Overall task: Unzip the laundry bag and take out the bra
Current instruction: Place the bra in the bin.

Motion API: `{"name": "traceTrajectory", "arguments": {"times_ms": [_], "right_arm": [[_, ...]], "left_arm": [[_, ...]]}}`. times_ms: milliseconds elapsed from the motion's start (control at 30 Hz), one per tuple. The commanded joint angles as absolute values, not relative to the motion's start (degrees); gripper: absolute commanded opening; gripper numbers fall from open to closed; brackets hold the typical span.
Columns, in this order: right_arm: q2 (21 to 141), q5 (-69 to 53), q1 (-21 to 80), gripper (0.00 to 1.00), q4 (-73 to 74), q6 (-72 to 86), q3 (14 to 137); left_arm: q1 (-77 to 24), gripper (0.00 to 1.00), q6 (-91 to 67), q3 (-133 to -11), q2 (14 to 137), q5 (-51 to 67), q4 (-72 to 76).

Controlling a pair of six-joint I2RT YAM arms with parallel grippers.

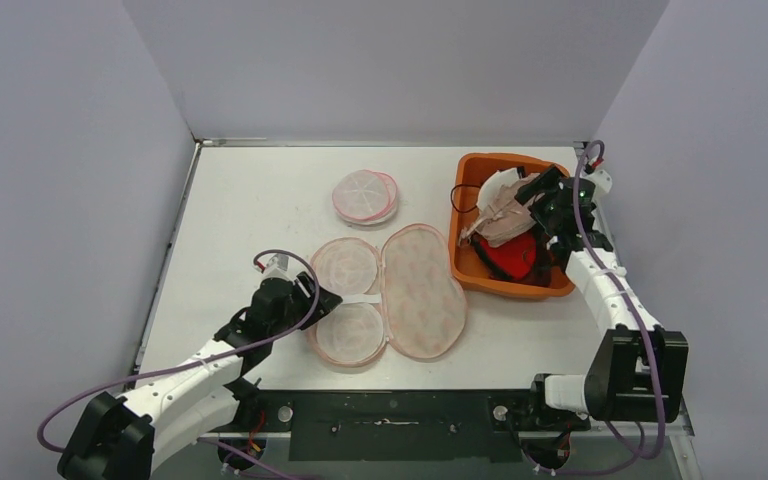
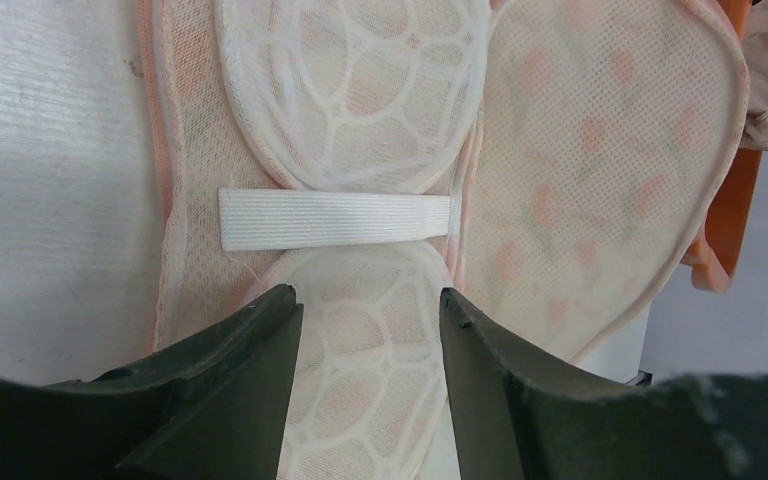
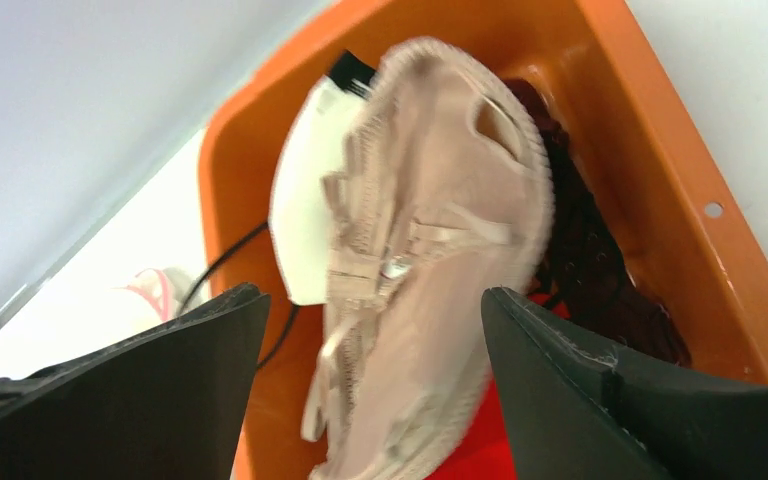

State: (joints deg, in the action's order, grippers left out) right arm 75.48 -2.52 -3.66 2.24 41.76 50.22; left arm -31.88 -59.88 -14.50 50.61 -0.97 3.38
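Your laundry bag (image 1: 420,290) lies unzipped and spread flat at table centre. At two o'clock, the orange bin (image 1: 508,288) holds the beige bra (image 1: 500,215), with your right gripper (image 1: 538,200) released above it. At eight o'clock, your left gripper (image 1: 318,298) stands parted over the bag.

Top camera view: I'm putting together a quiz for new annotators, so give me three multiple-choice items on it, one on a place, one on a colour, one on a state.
1. Where is the beige bra? A) in the bin B) on the bare table C) inside a zipped bag
2. What colour is the bin? A) blue B) orange C) green
3. The large laundry bag is: A) zipped shut B) hanging in the air C) lying open

Answers: 1 A, it lies within the bin's walls; 2 B, its rim and walls are orange; 3 C, its two halves are spread flat side by side.
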Motion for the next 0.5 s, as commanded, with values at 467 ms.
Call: {"name": "traceTrajectory", "arguments": {"times_ms": [467], "right_arm": [[66.85,7.35,7.17,0.45,0.65,41.96,43.18]], "left_arm": [[-31.55,0.51,-57.44,-17.57,44.57,-3.71,-3.49]]}}
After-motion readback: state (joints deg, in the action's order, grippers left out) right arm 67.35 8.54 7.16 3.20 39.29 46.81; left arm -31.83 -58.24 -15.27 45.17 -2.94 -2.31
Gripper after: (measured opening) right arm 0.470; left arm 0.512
